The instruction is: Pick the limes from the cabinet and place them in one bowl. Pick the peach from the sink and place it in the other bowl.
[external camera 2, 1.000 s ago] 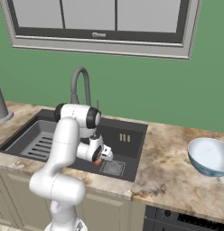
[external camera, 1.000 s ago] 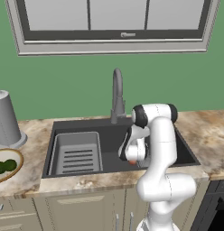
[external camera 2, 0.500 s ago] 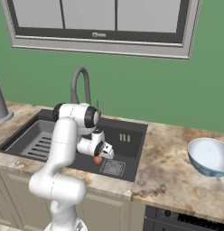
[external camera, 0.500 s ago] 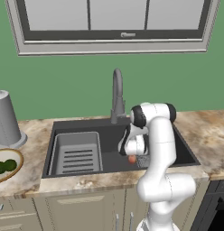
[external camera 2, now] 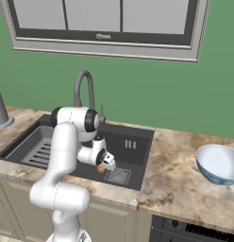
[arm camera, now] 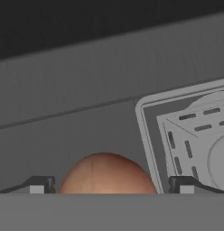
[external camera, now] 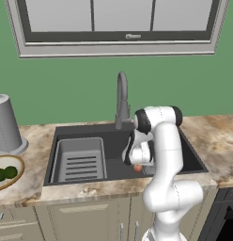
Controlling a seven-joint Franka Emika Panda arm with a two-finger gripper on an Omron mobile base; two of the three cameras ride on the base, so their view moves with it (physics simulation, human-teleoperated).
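Peach [arm camera: 107, 173] sits between my end effector's [arm camera: 109, 185] two fingertips, which stand wide apart, one on each side of it; I cannot tell whether they press on it. From the base cameras I see the fruit at the tip of my end effector, inside the sink [external camera: 113, 141], just beside the square drain [external camera 2: 119, 176]. Left of the sink, on the worktop [external camera 2: 180, 179], the shallow bowl [external camera: 17, 176] carries both limes [external camera: 5, 173]. Right of the sink stands the pale blue bowl [external camera 2: 219, 163].
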